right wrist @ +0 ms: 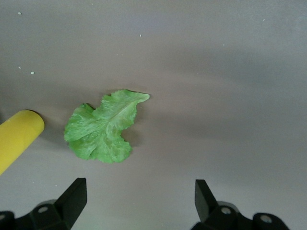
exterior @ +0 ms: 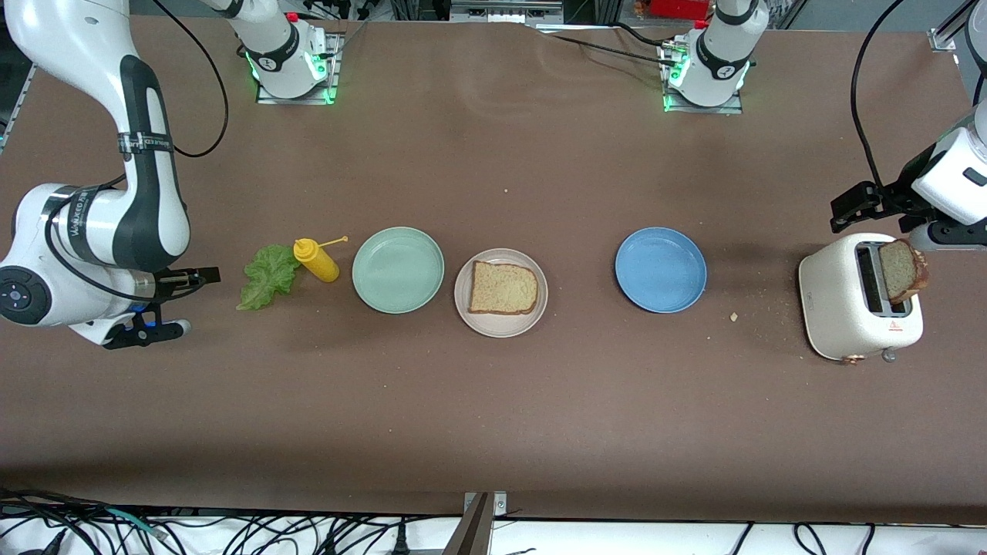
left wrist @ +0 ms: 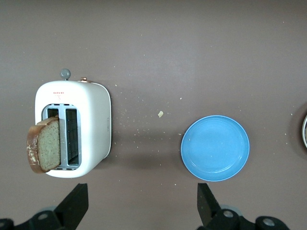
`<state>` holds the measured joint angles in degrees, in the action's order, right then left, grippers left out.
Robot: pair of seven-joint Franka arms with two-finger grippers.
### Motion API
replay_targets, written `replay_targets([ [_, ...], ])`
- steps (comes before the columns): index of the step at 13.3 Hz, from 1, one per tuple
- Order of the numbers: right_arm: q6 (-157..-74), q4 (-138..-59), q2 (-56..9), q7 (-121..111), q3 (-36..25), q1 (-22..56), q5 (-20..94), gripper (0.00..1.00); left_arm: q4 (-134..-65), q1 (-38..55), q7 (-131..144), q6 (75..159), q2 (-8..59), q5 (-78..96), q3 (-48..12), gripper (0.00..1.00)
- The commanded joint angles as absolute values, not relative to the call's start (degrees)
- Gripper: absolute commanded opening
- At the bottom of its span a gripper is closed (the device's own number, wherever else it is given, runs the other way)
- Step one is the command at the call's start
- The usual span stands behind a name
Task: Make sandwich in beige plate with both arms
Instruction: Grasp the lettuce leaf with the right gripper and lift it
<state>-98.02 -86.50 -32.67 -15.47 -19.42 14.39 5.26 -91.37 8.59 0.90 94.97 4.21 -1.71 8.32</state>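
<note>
One bread slice (exterior: 503, 288) lies on the beige plate (exterior: 464, 301). Toward the right arm's end from it, the right gripper (exterior: 179, 299) gapes empty by the lettuce (exterior: 267, 276). Toward the other end, the left gripper (left wrist: 141, 203) hangs wide open, empty, near the toaster (exterior: 837, 308).

Lettuce leaf (right wrist: 103, 127) on table, yellow bottle (right wrist: 17, 136) beside, open right hand (right wrist: 136, 201)

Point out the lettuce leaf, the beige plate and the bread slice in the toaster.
lettuce leaf (right wrist: 100, 129): right wrist view, middle of the leaf.
beige plate (exterior: 501, 328): front view, bare rim nearest the camera.
bread slice in the toaster (left wrist: 47, 151): left wrist view, its cut face.
</note>
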Motion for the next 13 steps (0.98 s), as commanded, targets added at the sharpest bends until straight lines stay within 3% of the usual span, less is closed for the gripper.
replay_targets([
  [1,-100.27,-85.34,-35.15,-14.50,-19.42,13.19,10.35,0.99,-91.58,8.35,0.88,95.54,3.96,-3.69,8.00,1.00],
  [6,-106.69,-92.09,-35.77,-3.80,-18.99,14.67,11.95,0.98,-91.58,8.35,0.88,95.54,3.96,-3.69,8.00,1.00],
  [13,-107.84,-96.94,-38.75,-3.43,-18.98,14.15,19.86,0.82,-91.58,8.35,0.88,95.54,3.96,-3.69,8.00,1.00],
])
